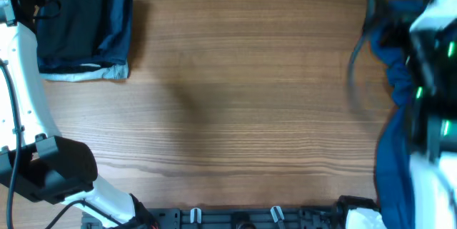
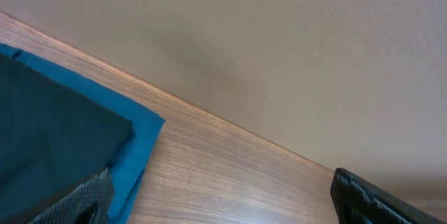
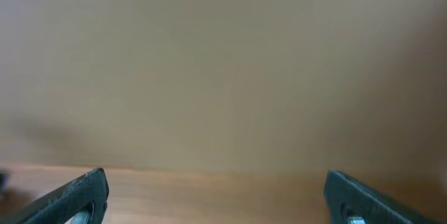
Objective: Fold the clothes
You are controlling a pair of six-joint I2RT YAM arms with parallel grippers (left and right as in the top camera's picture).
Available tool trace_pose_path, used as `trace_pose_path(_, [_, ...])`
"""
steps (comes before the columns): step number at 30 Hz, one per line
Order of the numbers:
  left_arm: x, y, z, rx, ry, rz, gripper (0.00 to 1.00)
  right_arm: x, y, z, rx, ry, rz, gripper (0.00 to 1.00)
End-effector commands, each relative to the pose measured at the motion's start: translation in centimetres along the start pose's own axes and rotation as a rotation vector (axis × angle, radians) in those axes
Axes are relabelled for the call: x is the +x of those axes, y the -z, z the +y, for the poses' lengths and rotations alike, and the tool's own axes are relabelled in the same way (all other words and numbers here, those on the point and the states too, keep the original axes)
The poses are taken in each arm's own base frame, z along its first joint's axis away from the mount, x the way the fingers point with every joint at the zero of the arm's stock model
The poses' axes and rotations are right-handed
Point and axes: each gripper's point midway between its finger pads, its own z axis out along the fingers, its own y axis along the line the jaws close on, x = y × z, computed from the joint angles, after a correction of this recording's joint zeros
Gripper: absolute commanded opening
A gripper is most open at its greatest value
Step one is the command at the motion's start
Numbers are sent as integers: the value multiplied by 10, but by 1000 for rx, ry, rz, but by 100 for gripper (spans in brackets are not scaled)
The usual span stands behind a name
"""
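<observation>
A folded stack of clothes (image 1: 86, 33) lies at the table's far left: a black garment on top, navy and blue under it, a pale edge at the bottom. In the left wrist view the black (image 2: 49, 140) and bright blue (image 2: 136, 151) fabric lie left of my left gripper (image 2: 223, 206), which is open and empty over bare wood. A loose blue garment (image 1: 393, 165) is heaped at the right edge under my right arm (image 1: 428, 58). My right gripper (image 3: 216, 199) is open and empty, facing the far table edge and wall.
The wooden table (image 1: 243, 93) spreads between the stack and the blue heap. A thin dark curved shape (image 1: 360, 58), blurred, hangs left of the right arm. The left arm's base (image 1: 50, 172) sits at the front left.
</observation>
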Motion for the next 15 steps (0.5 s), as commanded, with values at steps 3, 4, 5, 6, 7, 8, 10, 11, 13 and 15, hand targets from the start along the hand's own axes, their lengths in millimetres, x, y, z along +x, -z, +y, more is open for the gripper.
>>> trace_pose_path(3, [3, -3, 0, 1, -8, 8, 100, 2, 70, 55, -113, 247, -189, 100])
trace_pose_path(4, [3, -3, 0, 1, -8, 8, 100, 3, 84, 59, -118, 241, -249, 100])
trace_pose_path(5, [3, -3, 0, 1, -8, 8, 100, 8, 92, 60, -118, 223, -281, 100])
trace_pose_path(6, [3, -3, 0, 1, -8, 8, 100, 13, 98, 61, -118, 204, -305, 100])
trace_pose_path(7, [3, -3, 0, 1, -8, 8, 100, 22, 105, 61, -116, 197, -330, 100])
trace_pose_path(8, [3, -3, 0, 1, -8, 8, 100, 31, 112, 62, -116, 184, -353, 100])
trace_pose_path(10, [3, -3, 0, 1, -8, 8, 100, 46, 121, 63, -121, 139, -387, 100])
trace_pose_path(11, [3, -3, 0, 1, -8, 8, 100, 55, 124, 63, -124, 117, -402, 100])
trace_pose_path(13, [3, -3, 0, 1, -8, 8, 100, 71, 128, 64, -133, 70, -422, 100])
trace_pose_path(15, [3, -3, 0, 1, -8, 8, 100, 82, 129, 60, -119, 10, -431, 100])
